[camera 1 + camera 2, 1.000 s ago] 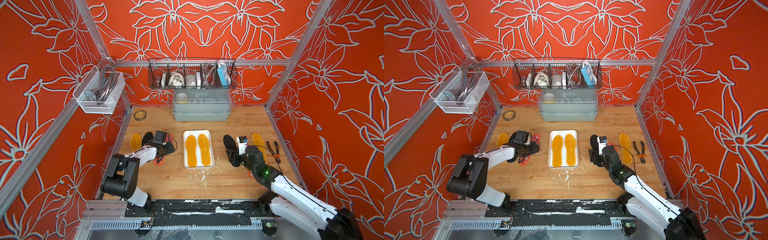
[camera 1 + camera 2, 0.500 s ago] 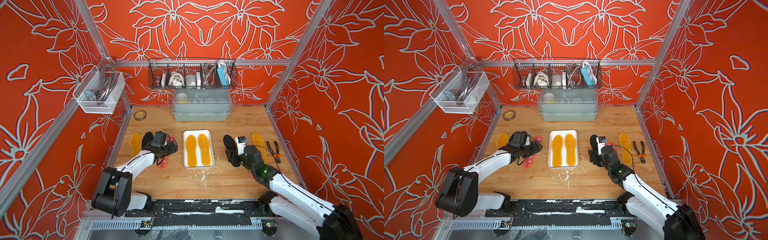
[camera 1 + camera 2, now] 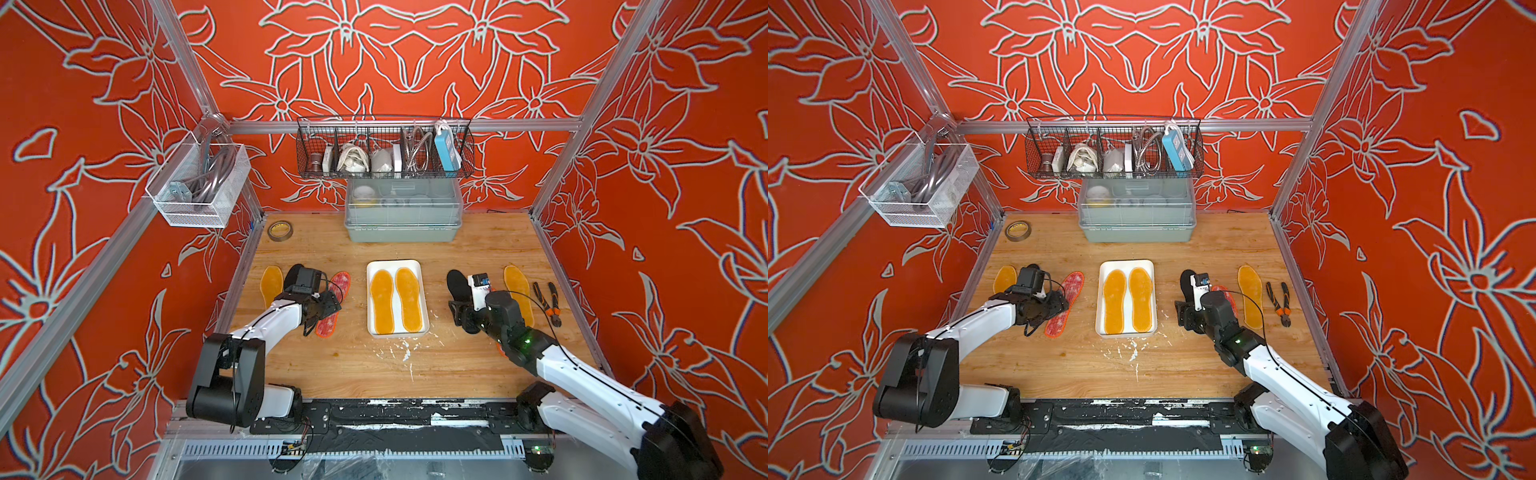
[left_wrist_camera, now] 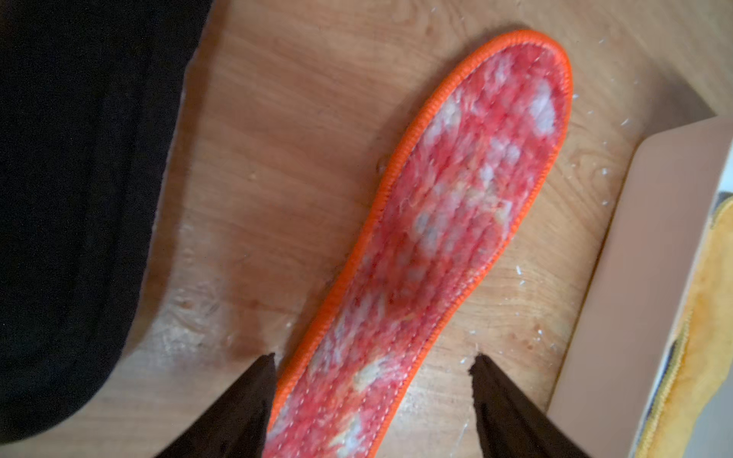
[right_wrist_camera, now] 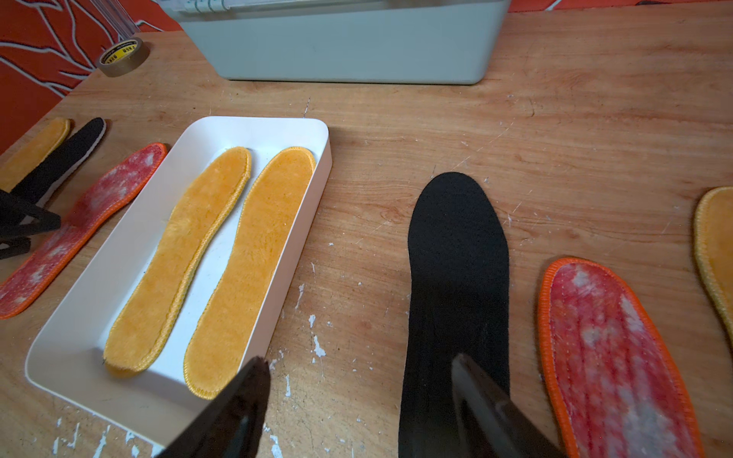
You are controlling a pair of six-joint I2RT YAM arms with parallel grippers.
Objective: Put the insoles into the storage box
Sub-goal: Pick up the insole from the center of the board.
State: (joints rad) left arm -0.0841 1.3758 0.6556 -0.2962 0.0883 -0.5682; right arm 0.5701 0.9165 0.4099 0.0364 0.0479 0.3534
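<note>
The white storage box (image 3: 394,264) sits mid-table with two amber insoles (image 3: 381,301) lying side by side in it. To its left lie an amber insole (image 3: 271,286), a black one (image 3: 291,271) partly under my arm, and a red-and-white mottled one (image 4: 456,206). My left gripper (image 4: 373,359) hangs open low over the mottled one, one finger at its orange edge. Right of the box lie a black insole (image 5: 456,257), a mottled one (image 5: 611,357) and an amber one (image 3: 517,291). My right gripper (image 5: 359,361) is open, one finger above the black insole.
Orange-handled pliers (image 3: 548,301) lie by the right wall. A grey-green lidded bin (image 3: 403,228) stands at the back, with a tape roll (image 3: 279,230) to its left. Wire baskets (image 3: 384,153) hang on the back and left walls.
My left jaws have spread wider over the mottled insole, and the left arm's base link has swung toward the front. The right arm has hardly moved.
</note>
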